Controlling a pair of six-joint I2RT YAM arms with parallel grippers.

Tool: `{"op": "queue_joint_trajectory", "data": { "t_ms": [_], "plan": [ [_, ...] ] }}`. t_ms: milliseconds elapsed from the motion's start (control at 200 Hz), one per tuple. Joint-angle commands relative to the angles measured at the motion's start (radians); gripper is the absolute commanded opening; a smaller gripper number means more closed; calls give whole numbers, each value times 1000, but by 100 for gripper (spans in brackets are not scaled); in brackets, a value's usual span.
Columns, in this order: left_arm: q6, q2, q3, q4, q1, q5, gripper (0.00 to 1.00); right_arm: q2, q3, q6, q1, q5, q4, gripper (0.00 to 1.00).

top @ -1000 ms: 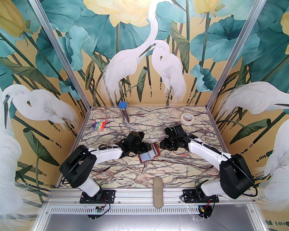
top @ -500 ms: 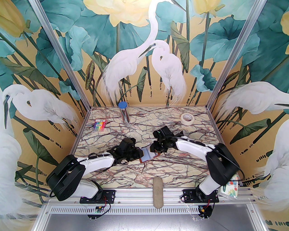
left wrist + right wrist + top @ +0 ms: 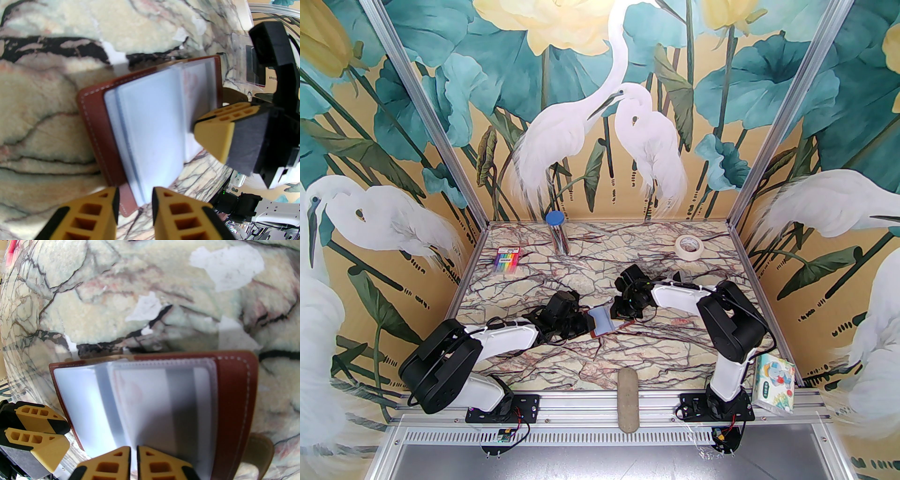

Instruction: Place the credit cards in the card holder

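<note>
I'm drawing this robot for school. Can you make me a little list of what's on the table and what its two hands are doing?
table: marble-patterned
card holder: brown, lying open mid-table, clear sleeves fanned up
left gripper: jaws slightly apart around the holder's edge; grip unclear
right gripper: jaws nearly together at a sleeve's edge, seemingly pinching it
back of table: pen pack, blue-lidded tube, tape roll
near right corner: tissue pack

Card holder (image 3: 93,126) reddish-brown leather with white stitching; sleeves (image 3: 152,131) pale bluish, translucent; table (image 3: 628,262) cream marble with dark and pinkish veins; fingers (image 3: 182,218) yellow-orange, black-edged.
</note>
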Motion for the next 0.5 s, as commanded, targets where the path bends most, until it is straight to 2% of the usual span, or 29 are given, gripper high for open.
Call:
{"op": "queue_joint_trajectory", "data": {
  "t_ms": [0,305,495],
  "plan": [
    [-6,3,5,10,6,3,31,11,2,-29,0,79,-39,14],
    [19,-45,39,-61,7,-20,31,-22,-5,-9,-3,38,-5,14],
    [30,-80,56,-95,17,-24,31,-105,37,-5,-2,37,-53,21]
  ]
}}
